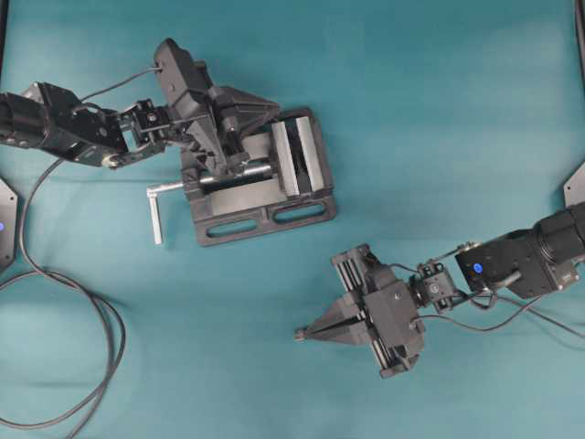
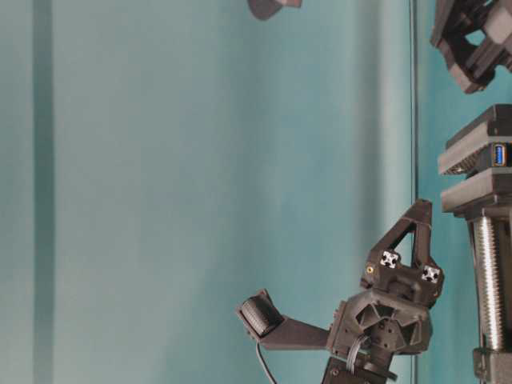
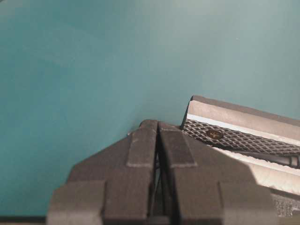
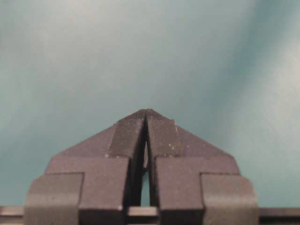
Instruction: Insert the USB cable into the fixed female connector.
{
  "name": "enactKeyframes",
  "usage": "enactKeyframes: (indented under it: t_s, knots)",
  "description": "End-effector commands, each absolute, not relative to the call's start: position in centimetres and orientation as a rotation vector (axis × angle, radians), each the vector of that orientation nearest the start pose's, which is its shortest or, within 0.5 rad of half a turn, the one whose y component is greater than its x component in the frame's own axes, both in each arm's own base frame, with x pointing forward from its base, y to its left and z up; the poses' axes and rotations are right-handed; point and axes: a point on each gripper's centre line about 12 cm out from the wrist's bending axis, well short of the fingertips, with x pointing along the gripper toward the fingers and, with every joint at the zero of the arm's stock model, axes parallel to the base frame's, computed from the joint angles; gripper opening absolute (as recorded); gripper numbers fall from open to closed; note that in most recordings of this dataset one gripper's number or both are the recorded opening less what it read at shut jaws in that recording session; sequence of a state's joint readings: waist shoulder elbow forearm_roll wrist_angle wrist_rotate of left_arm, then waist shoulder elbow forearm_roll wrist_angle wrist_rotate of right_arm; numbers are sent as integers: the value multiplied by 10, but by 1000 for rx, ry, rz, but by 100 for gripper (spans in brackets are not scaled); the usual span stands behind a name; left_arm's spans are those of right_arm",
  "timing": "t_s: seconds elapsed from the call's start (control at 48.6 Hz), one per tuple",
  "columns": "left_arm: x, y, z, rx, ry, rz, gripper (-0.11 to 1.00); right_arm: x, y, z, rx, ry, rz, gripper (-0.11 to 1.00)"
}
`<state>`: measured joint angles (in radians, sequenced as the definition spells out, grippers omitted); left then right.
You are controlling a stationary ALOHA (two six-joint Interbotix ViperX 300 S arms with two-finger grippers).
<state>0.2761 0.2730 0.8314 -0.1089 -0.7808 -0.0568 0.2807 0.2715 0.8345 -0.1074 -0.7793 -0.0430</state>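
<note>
Left gripper (image 3: 158, 125), jaws together, hangs over the grey vise (image 1: 306, 160) that clamps the fixed female connector (image 2: 500, 154), nearer it than the right gripper (image 4: 146, 113), jaws also together; I cannot find the USB cable.

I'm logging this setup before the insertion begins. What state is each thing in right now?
left gripper: jaws shut, beside the vise.
right gripper: jaws shut, nothing visibly held.
vise: clamped on the female connector.
female connector: held in the vise, blue port unplugged.
black cable: lying loosely looped.
</note>
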Motion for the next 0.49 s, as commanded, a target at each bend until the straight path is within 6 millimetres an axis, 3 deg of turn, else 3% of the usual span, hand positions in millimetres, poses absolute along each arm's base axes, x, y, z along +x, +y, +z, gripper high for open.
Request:
enactKeyframes:
  t_s: [0.0, 0.103, 0.247, 0.473]
  knots:
    - [373, 112, 110, -141, 271, 351, 1, 372, 115, 102, -145, 277, 369, 0]
    - [372, 112, 115, -141, 287, 348, 9, 372, 115, 99, -152, 313, 368, 1]
    - [369, 110, 115, -152, 340, 343, 1, 377, 117, 96, -164, 375, 366, 1]
    - [356, 101, 132, -151, 319, 330, 4, 390, 120, 98, -96, 483, 337, 1]
